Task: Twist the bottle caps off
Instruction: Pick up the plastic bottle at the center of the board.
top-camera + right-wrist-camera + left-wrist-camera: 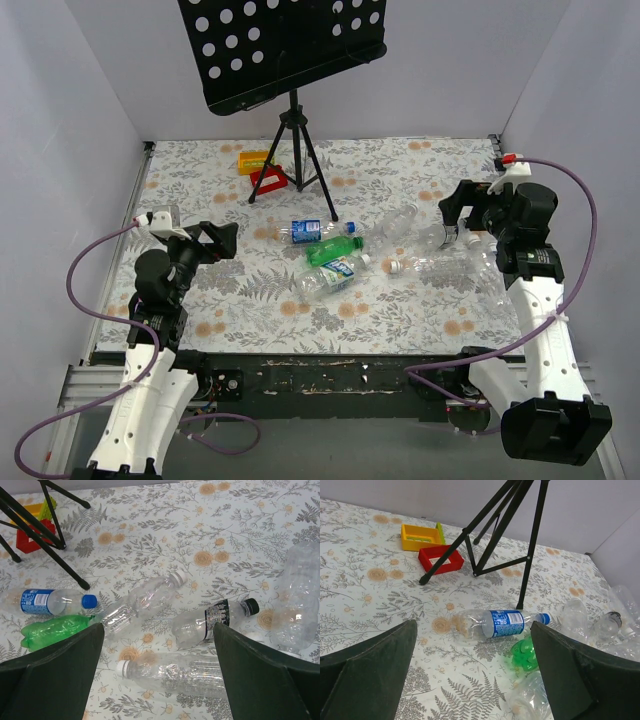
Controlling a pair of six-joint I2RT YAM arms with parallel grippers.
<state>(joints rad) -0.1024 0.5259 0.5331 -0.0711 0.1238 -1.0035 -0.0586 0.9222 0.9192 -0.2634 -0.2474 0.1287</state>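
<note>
At the middle of the floral-cloth desk (250,300), you have a cluster of plastic bottles (330,279) lying on their sides, between the two arms and just in front of the black tripod (293,150). Nearest the tripod foot is a blue-labelled bottle (492,625), clear above and below its label, with a blue cap (546,618) on its neck. Just beside it lies a green bottle (55,631), and the rest are clear and partly crumpled. One clear bottle carries a white cap (122,666), and a shorter one with a dark label carries a black cap (251,606). Every cap you can see sits on its neck. The left end effector (214,240) hangs at the left of the cluster, its jaws spread wide and holding nothing. The right end effector (468,215) hangs over the right end of the cluster, also spread wide and holding nothing. You cannot make out the green bottle's cap: the left wrist view shows that bottle base-on and half behind a finger. The biggest clear bottle is cut off at the right edge of the right wrist view. From above, the clear bottles blur into the patterned cloth, so their outlines are hard to separate. The red and yellow blocks (262,170) sit behind the tripod, well apart from the bottles.
</note>
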